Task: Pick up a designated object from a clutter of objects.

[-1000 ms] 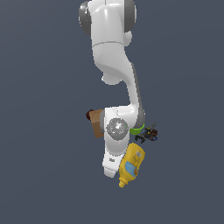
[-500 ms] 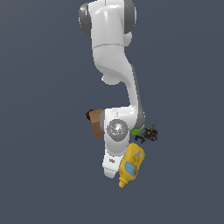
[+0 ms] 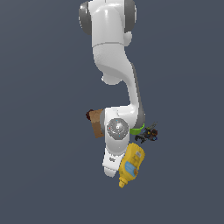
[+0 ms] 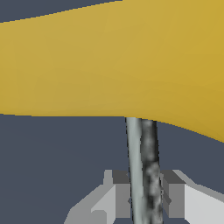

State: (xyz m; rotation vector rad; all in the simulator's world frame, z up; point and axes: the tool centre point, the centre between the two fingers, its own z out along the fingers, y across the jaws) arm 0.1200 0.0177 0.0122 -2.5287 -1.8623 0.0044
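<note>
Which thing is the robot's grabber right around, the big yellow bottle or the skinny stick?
The skinny grey stick: it runs straight between the two fingers of the gripper. The yellow bottle lies just beyond it, outside the fingers.

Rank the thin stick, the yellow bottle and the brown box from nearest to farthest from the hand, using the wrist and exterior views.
1. Thin stick: between the fingers of the hand.
2. Yellow bottle: just beyond, beside the wrist.
3. Brown box: farthest, on the exterior view's left, behind the arm.
</note>
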